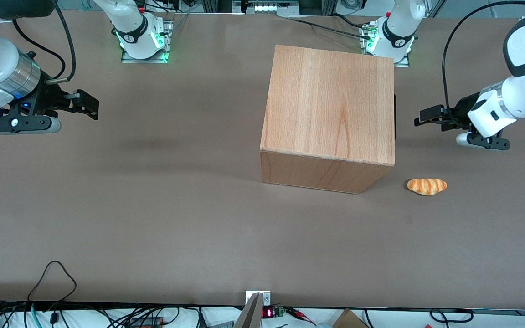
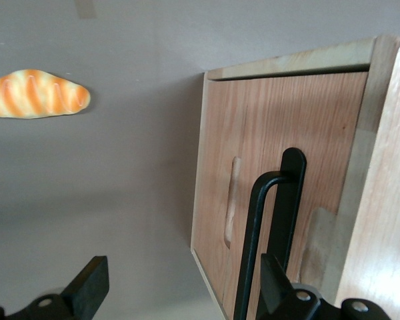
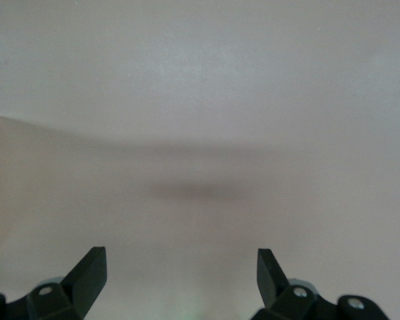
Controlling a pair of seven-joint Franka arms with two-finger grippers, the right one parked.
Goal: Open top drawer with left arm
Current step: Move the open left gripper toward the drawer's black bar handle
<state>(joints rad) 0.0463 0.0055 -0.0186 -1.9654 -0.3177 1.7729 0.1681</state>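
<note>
Brown table [image 1: 153, 218], closed top drawer [image 2: 333, 133], spread end effector [image 2: 180, 290] just in front, black handle [image 2: 270, 227] beside one fingertip.

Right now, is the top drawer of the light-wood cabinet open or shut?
Shut: the top drawer sits flush in the cabinet; the open gripper has not grasped its black handle.

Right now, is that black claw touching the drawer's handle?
Apart. The front view shows bare table between the gripper, jaws open, and the black handle on the cabinet.

Grained matt wood cabinet [image 1: 328, 102] — glossy black handle [image 2: 267, 227], matt tabletop [image 1: 153, 205].
</note>
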